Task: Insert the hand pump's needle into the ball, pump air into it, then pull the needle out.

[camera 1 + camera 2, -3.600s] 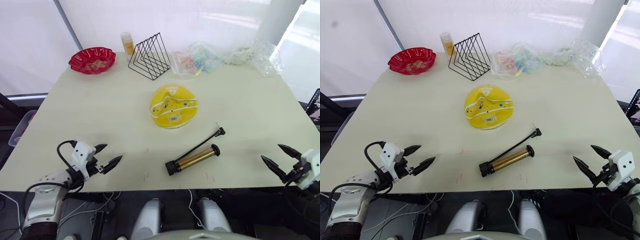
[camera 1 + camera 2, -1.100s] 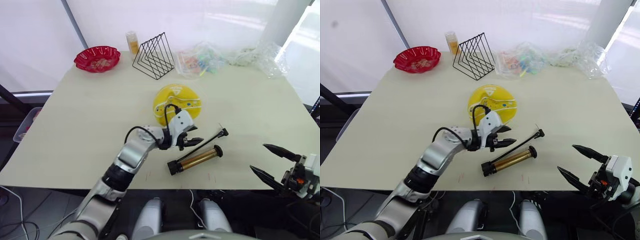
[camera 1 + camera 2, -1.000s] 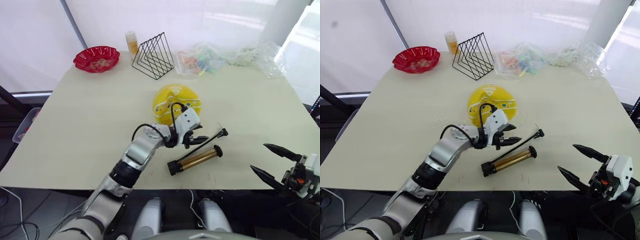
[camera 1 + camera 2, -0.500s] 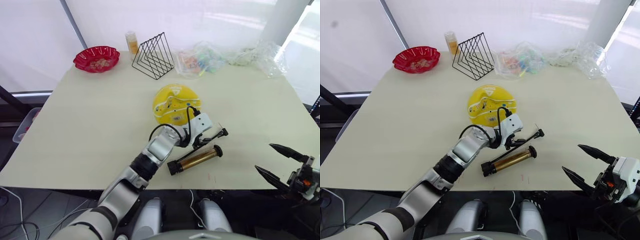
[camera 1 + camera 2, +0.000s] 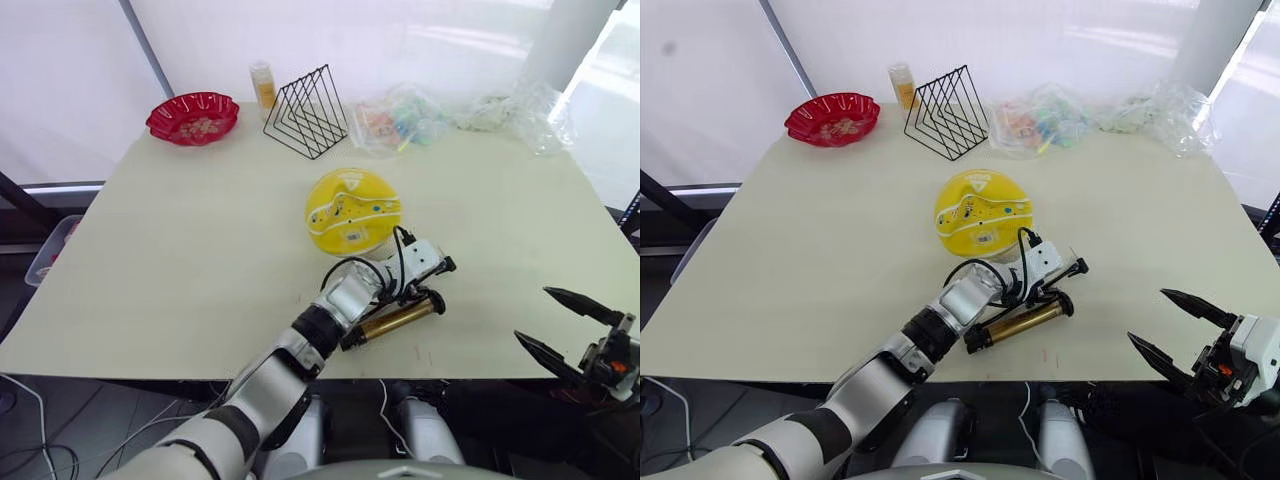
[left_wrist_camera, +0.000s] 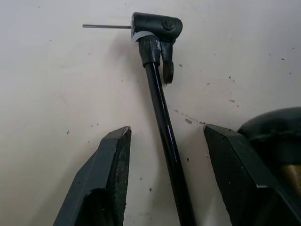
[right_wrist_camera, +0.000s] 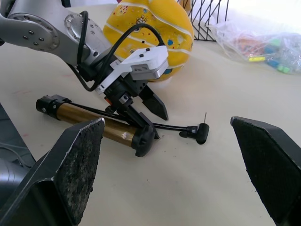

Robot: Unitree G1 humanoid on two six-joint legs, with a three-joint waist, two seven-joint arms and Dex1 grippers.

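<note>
Yellow, the ball (image 5: 351, 208) sits alone with no needle (image 6: 106, 26) in it yet, and the left gripper (image 6: 165, 141), part open around the hose (image 6: 162, 127), holds nothing.

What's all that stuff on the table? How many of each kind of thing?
Ball: 1
Hand pump with needle: 1
Red bowl: 1
Black wire rack: 1
Small bottle: 1
Clear plastic bags: 2, as far as can be told
Total: 7
</note>
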